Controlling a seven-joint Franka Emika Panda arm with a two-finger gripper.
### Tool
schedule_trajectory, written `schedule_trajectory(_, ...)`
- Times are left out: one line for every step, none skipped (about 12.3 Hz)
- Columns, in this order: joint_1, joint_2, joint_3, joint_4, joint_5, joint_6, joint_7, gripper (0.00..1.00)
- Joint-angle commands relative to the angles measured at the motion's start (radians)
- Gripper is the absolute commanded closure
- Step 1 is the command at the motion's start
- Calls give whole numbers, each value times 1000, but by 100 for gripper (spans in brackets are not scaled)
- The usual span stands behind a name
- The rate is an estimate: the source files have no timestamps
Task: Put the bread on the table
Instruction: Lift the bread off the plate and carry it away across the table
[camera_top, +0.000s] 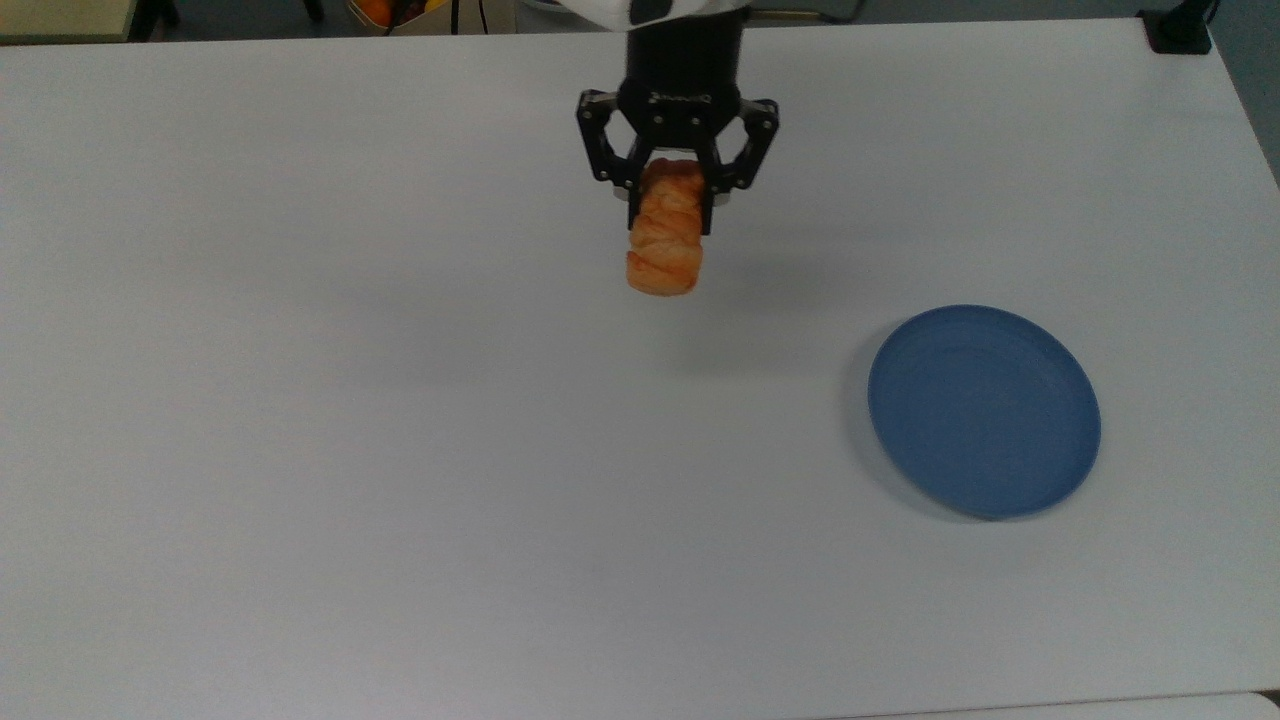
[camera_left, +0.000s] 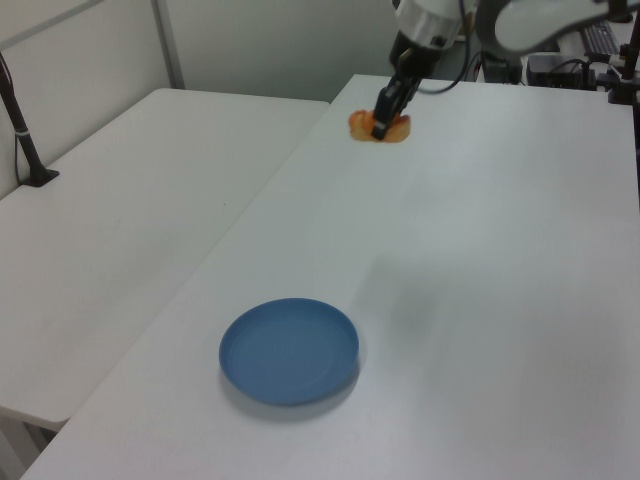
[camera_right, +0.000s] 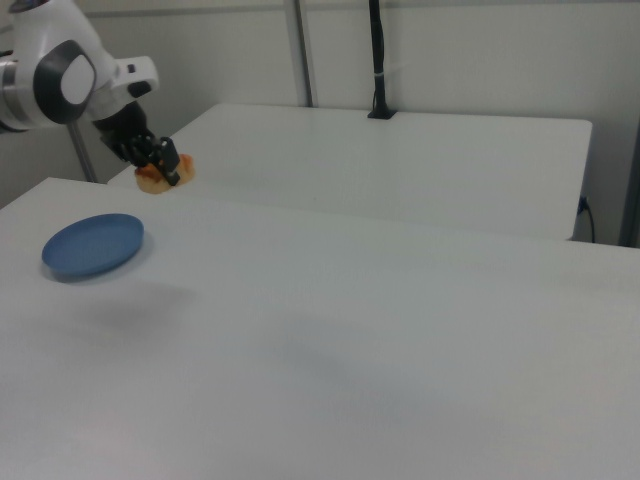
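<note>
tool (camera_top: 672, 205): clamped on bread (camera_top: 664, 243), held above counter (camera_top: 300, 400)
plate (camera_top: 984, 410): blue, at 4 o'clock from bread, well apart

Top view looks down — both side views obliquely share the table (camera_top: 400, 450).

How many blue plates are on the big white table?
1. The blue plate lies on the table at the top view's right, with nothing on it, apart from the bread held in the tool.
</note>
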Motion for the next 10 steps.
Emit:
schedule_trajectory(-150, -90, 10, -49, 153, -167, -377, 45)
schedule_trajectory(-196, -103, 1, -47, 170, -228, -499, 45)
schedule_trajectory(-239, -115, -22, -49, 176, -276, -614, 45)
schedule_trajectory(-250, -116, -50, -49, 180, -308, -686, 45)
schedule_trajectory(-251, -116, -108, -52, 187, -353, -781, 45)
schedule_trajectory(-253, -113, -158, -66, 188, -371, -869, 42)
schedule_trajectory(-253, -115, -197, -81, 188, -370, -912, 42)
schedule_trajectory(-253, -112, -250, -104, 188, -368, -961, 42)
schedule_trajectory(-253, -107, -290, -141, 188, -361, -992, 42)
schedule_trajectory(-251, -98, -335, -152, 181, -367, -1032, 42)
